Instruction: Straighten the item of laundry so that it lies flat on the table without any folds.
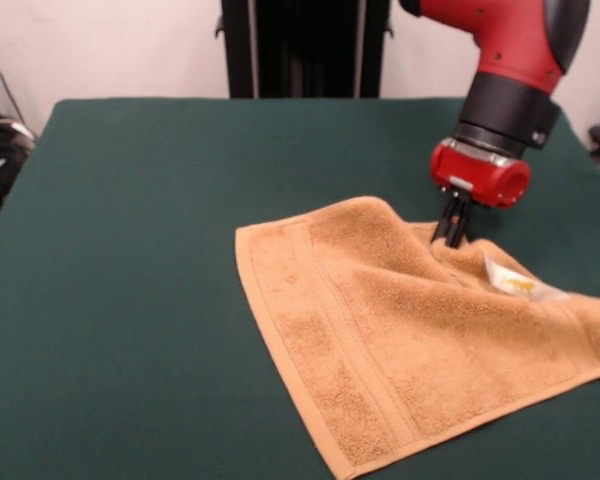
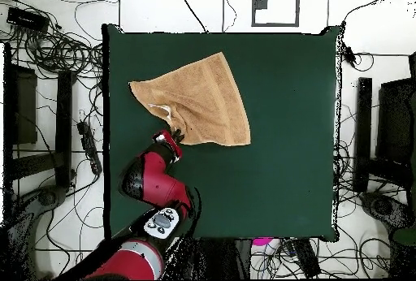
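**Hand pinching the towel's rumpled edge**

The hand (image 1: 452, 232) is reaching down onto the far edge of the towel (image 1: 410, 330), as the front view shows it, its two dark fingers (image 1: 458, 222) standing close together and nipping a raised ridge of cloth. The towel is lying on the green surface (image 1: 130, 300), spreading from the hand toward the camera. Around the hand the cloth is humping up; farther from the hand it is lying flatter, its border bands showing. A white tag (image 1: 520, 283) is sitting on the towel just beside the hand. In the overhead view the hand (image 2: 175, 137) is meeting the towel (image 2: 203, 95) at its edge nearest the robot's base.
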`<state>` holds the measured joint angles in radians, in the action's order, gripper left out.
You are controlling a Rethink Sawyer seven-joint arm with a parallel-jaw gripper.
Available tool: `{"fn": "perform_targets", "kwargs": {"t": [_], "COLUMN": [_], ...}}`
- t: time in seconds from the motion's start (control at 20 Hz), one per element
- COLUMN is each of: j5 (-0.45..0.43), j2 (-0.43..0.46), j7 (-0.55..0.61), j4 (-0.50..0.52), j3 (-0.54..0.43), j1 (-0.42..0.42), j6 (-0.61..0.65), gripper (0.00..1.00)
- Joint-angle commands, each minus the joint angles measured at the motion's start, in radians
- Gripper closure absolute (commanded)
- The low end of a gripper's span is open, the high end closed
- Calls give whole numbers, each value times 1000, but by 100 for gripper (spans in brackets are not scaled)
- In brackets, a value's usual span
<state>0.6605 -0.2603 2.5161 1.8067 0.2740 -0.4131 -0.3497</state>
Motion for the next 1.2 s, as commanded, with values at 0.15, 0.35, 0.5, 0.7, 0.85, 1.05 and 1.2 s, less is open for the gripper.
{"fn": "perform_targets", "kwargs": {"t": [0.15, 0.35, 0.5, 0.7, 0.85, 1.05, 1.2], "j5": [-45, -19, -3, 13, 45, 324, 565], "j2": [165, 172, 175, 174, 180, 210, 320], "j7": [155, 147, 147, 159, 209, 209, 217], "j4": [134, 125, 121, 123, 122, 82, 4], "j3": [-230, -201, -189, -192, -203, -68, 126], "j1": [53, 18, 3, 1, 0, -172, -341], "j6": [166, 168, 169, 177, 128, 252, 450], "gripper": [100, 0, 0, 0, 0, 0, 0]}}
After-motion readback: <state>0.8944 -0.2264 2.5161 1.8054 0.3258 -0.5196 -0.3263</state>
